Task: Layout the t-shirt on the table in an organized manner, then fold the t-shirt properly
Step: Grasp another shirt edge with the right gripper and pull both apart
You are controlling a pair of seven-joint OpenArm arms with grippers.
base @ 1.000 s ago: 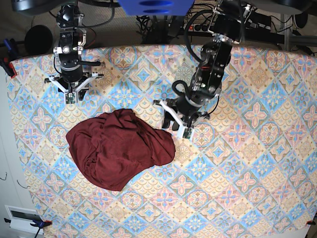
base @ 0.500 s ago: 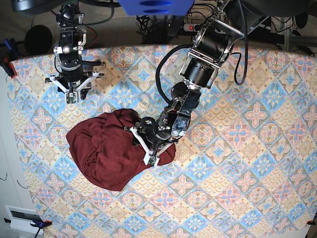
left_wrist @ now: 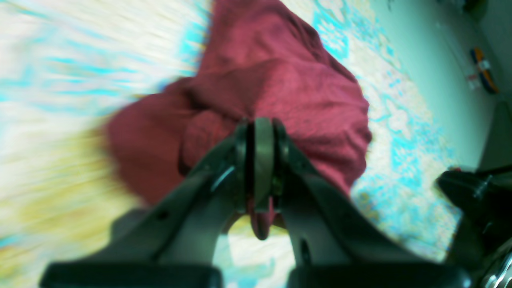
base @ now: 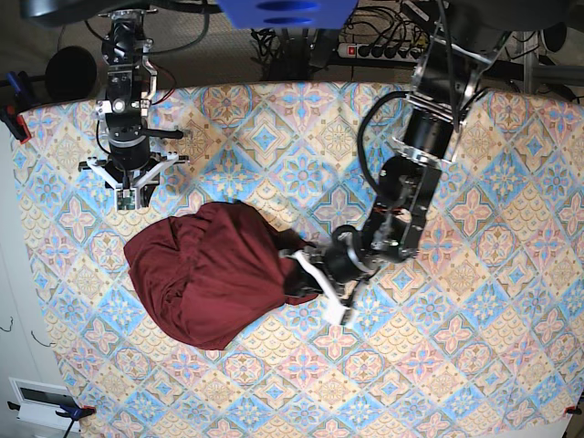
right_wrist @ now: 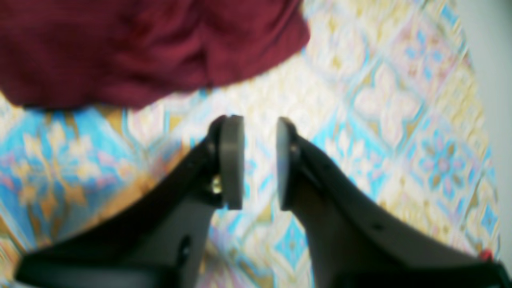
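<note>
The maroon t-shirt (base: 205, 278) lies bunched in a rounded heap on the left half of the patterned table (base: 456, 365). My left gripper (base: 306, 283) is at the heap's right edge. In the left wrist view the left gripper (left_wrist: 262, 124) is shut, with a fold of the t-shirt (left_wrist: 280, 80) pinched between its pads. My right gripper (base: 130, 196) hovers just beyond the heap's far left side. In the right wrist view the right gripper (right_wrist: 260, 160) stands open over bare table, nothing between its fingers, and the t-shirt (right_wrist: 140, 48) lies just ahead of it.
Cables and a power strip (base: 383, 46) run behind the table's far edge. A red clamp (base: 18, 123) holds the cloth at the far left corner. The table's left edge (base: 23, 274) borders a pale floor.
My left gripper has shut on the cloth and pulled back to the right, from over the heap to its right edge. The right gripper has narrowed and edged toward the t-shirt.
</note>
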